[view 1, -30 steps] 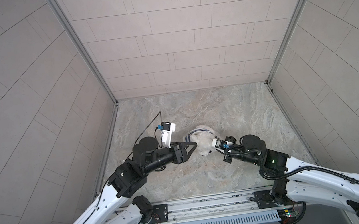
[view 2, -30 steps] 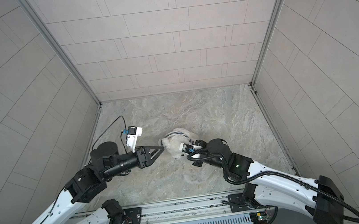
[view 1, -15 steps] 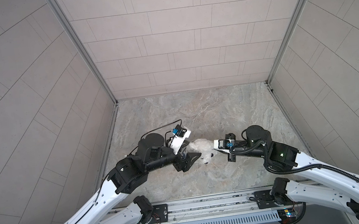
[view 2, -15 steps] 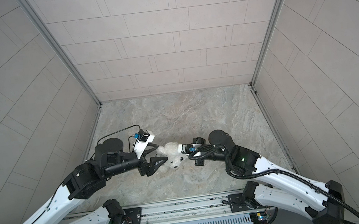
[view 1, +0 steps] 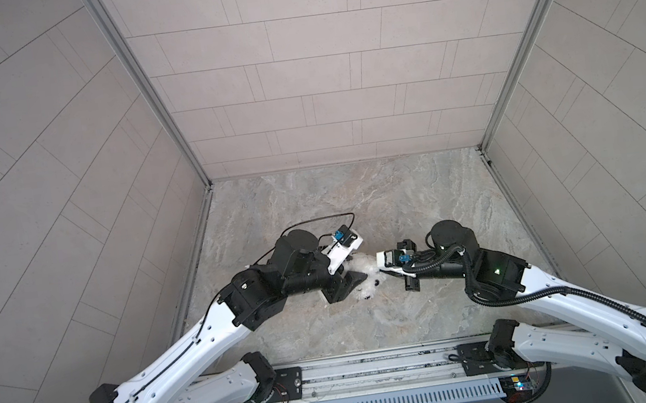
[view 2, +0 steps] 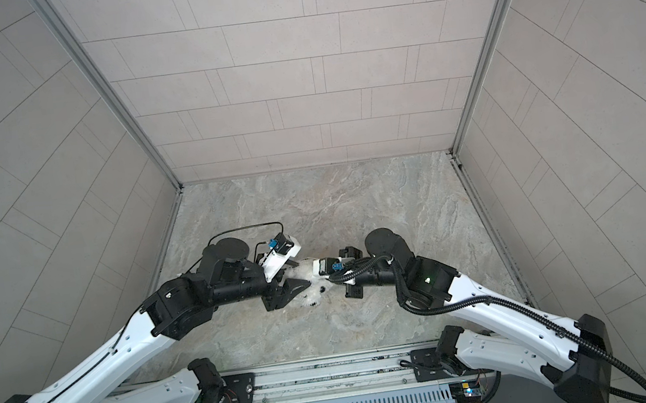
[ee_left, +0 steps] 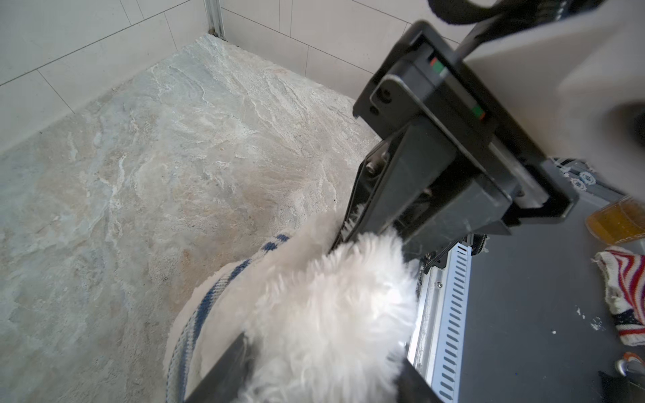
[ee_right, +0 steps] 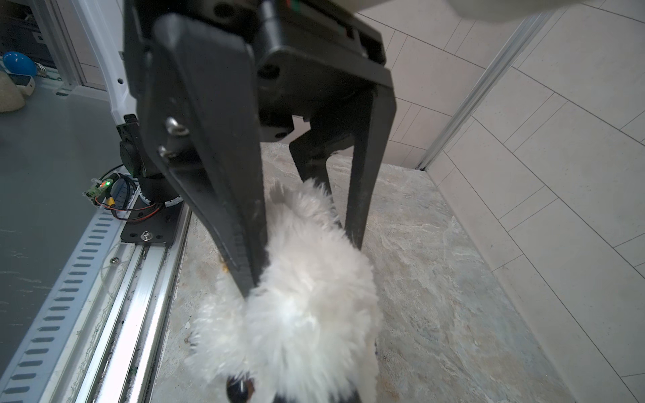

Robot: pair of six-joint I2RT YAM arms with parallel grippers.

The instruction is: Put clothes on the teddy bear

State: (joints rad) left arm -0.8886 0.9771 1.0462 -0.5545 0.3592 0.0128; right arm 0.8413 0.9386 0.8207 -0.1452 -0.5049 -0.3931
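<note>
Okay, so we reckon we're partway through getting the striped shirt (ee_left: 209, 300) onto the teddy bear (view 1: 366, 277). The bear sits near the front middle of the desk (view 1: 355, 207), right between the two arms.

On the right gripper (ee_left: 345, 228) the jaws are closed tight. Their tips are buried in white fur right where the blue-and-white hem runs out, so we can't say if they pinch fur or cloth. On the left gripper (ee_right: 303, 265) the jaws stand apart, one each side of the bear and both touching fur. Whether they actually bite, we can't tell.

To do this bit well, we'd keep one side as a steady anchor and work the hem along with the other in small pulls. Plush squashes and springs back, so a hard yank probably just drags the whole bear across the desk. We'd also grab cloth, not fluff.

Containers: none on the desk. Past the front rail (ee_left: 450, 296) there's an amber tub (ee_left: 616, 219), cut off by the frame edge, so we can't see its contents. The shirt's hem loops round the bear's side, but how much of the bear is inside stays hidden.
</note>
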